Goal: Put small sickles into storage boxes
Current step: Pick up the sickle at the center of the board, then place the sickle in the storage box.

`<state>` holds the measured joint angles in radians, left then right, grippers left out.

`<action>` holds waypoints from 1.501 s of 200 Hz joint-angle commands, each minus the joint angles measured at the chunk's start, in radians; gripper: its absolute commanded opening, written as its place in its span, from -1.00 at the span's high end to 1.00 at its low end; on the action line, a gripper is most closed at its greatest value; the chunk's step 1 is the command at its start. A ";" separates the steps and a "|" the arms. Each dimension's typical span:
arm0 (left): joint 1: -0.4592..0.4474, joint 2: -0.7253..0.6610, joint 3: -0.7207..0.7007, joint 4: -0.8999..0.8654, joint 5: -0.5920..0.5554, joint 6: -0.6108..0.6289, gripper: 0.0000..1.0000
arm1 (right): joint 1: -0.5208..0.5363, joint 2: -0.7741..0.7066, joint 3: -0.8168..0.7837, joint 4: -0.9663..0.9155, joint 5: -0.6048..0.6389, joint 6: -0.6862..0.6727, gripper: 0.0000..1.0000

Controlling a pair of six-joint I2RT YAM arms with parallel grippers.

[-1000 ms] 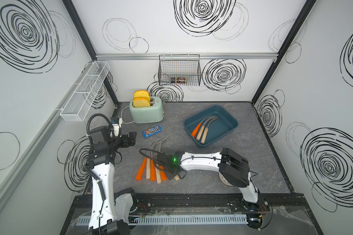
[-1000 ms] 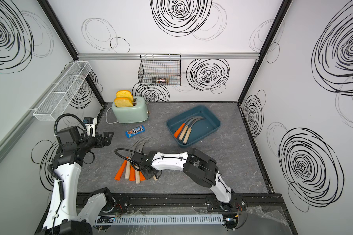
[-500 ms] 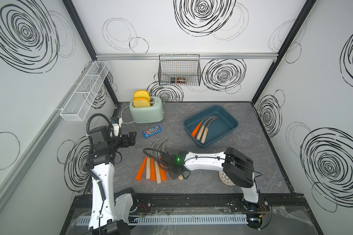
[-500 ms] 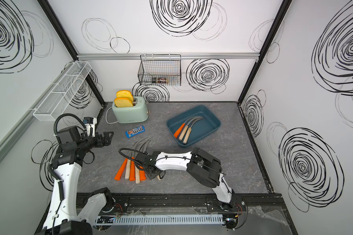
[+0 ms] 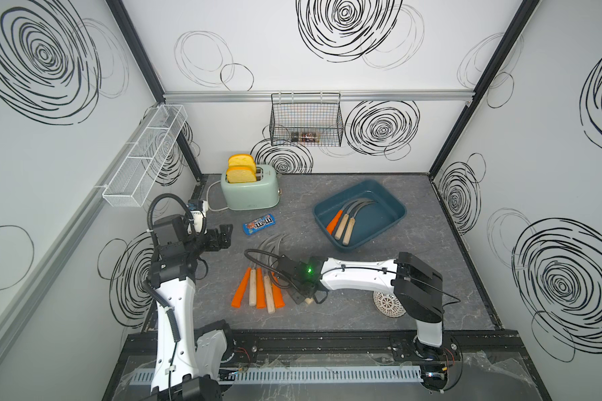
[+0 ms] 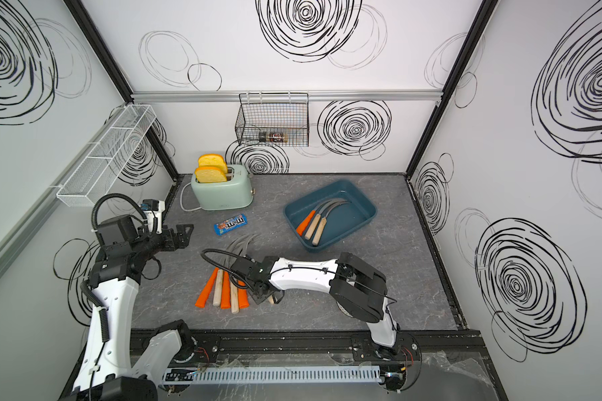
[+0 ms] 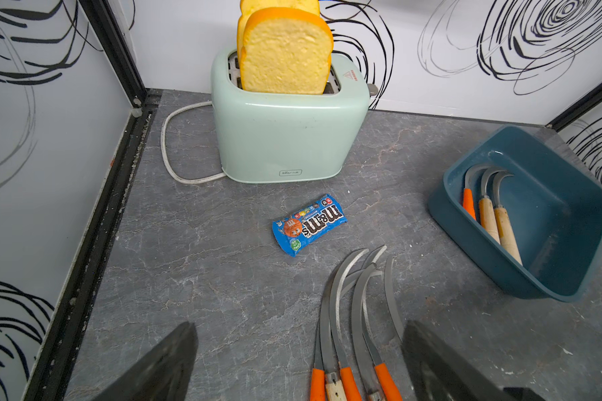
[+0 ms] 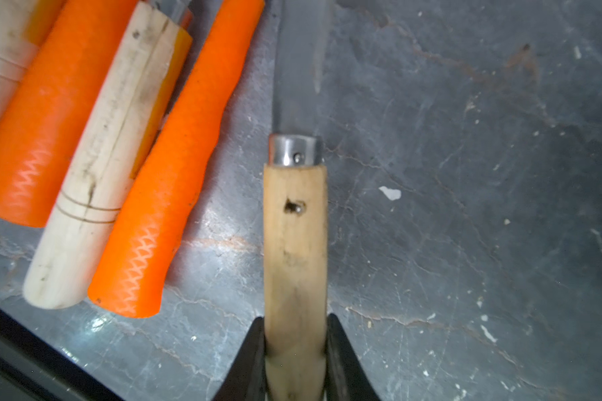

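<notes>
Grey marbled worktop (image 5: 431, 277) fills the floor of a white booth scrawled with black spirals. The teal storage box (image 5: 379, 225) already holds three sickles (image 5: 344, 222) side by side, blades toward its far wall. That looks like the result of carrying each one in by the handle.

Five more sickles (image 5: 258, 288) lie in a neat row near the box, on the side facing the left arm, with their handles toward the robot and so easy to reach. Between that row and the box, the right jaws are clenched on the butt end of a wooden-handled sickle (image 8: 294, 243). This grip likely keeps them off the blade and leaves it pointing away. Whether the sickle has cleared the worktop, I cannot tell.

The left jaws gape wide and empty, well apart from the box beyond the row — seemingly parked out of the way.
</notes>
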<state>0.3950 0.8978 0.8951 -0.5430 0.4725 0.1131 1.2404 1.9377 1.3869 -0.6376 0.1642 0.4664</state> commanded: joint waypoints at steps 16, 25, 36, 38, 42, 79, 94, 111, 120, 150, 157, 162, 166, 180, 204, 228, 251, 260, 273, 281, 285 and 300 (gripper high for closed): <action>0.007 -0.001 0.040 0.032 0.015 0.008 -0.93 | -0.018 -0.075 -0.003 -0.027 0.002 -0.020 0.99; 0.007 0.001 0.043 0.032 0.017 0.004 -0.92 | -0.024 -0.087 -0.005 -0.027 0.000 -0.021 0.99; 0.007 0.000 0.047 0.033 0.018 0.004 -0.92 | -0.033 -0.105 -0.012 -0.029 -0.002 -0.022 0.99; 0.007 0.001 0.047 0.032 0.018 0.004 -0.92 | -0.035 -0.108 -0.012 -0.031 -0.003 -0.023 0.99; 0.007 0.000 0.048 0.033 0.018 0.004 -0.92 | -0.039 -0.113 -0.014 -0.033 -0.004 -0.023 0.99; 0.008 0.007 0.052 0.034 -0.003 0.021 -0.92 | -0.086 -0.185 -0.049 -0.030 -0.018 -0.027 1.00; 0.008 0.014 0.054 0.035 0.004 0.017 -0.92 | -0.111 -0.212 -0.051 -0.036 -0.026 -0.032 1.00; 0.007 0.019 0.054 0.038 0.014 0.009 -0.92 | -0.143 -0.244 -0.051 -0.039 -0.035 -0.037 1.00; 0.007 0.021 0.056 0.039 0.017 0.008 -0.92 | -0.162 -0.259 -0.050 -0.041 -0.044 -0.040 1.00; 0.007 0.025 0.065 0.037 0.022 0.009 -0.92 | -0.236 -0.299 -0.033 -0.064 -0.063 -0.059 0.99; 0.006 0.024 0.067 0.037 0.025 0.011 -0.92 | -0.252 -0.304 -0.024 -0.074 -0.063 -0.067 0.99; 0.005 0.026 0.068 0.036 0.027 0.013 -0.92 | -0.263 -0.307 -0.019 -0.082 -0.062 -0.071 0.99; 0.005 0.026 0.069 0.035 0.029 0.014 -0.92 | -0.273 -0.309 -0.015 -0.086 -0.062 -0.075 0.98; 0.001 0.033 0.079 0.029 0.039 0.021 -0.92 | -0.304 -0.316 -0.006 -0.099 -0.075 -0.081 0.98; -0.009 0.053 0.104 0.015 0.042 0.025 -0.92 | -0.372 -0.329 -0.014 -0.096 -0.130 -0.086 0.99; -0.021 0.059 0.118 0.011 0.046 0.035 -0.92 | -0.432 -0.341 -0.020 -0.090 -0.171 -0.093 0.99; -0.051 0.058 0.124 -0.002 0.044 0.063 -0.92 | -0.479 -0.335 -0.004 -0.100 -0.203 -0.107 0.98; -0.065 0.056 0.126 -0.006 0.042 0.078 -0.92 | -0.494 -0.330 0.002 -0.107 -0.208 -0.113 0.98; -0.083 0.056 0.129 -0.008 0.036 0.090 -0.92 | -0.516 -0.322 0.010 -0.112 -0.219 -0.119 0.98; -0.095 0.058 0.134 -0.010 0.032 0.094 -0.92 | -0.529 -0.320 0.011 -0.112 -0.230 -0.122 0.98; -0.101 0.060 0.137 -0.011 0.031 0.095 -0.92 | -0.536 -0.321 0.012 -0.113 -0.237 -0.124 0.99; -0.122 0.067 0.148 -0.016 0.022 0.094 -0.92 | -0.568 -0.321 0.011 -0.113 -0.258 -0.128 0.98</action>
<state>0.3023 0.9562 0.9993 -0.5617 0.4961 0.1761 0.7086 1.6344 1.3628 -0.7223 -0.0437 0.3687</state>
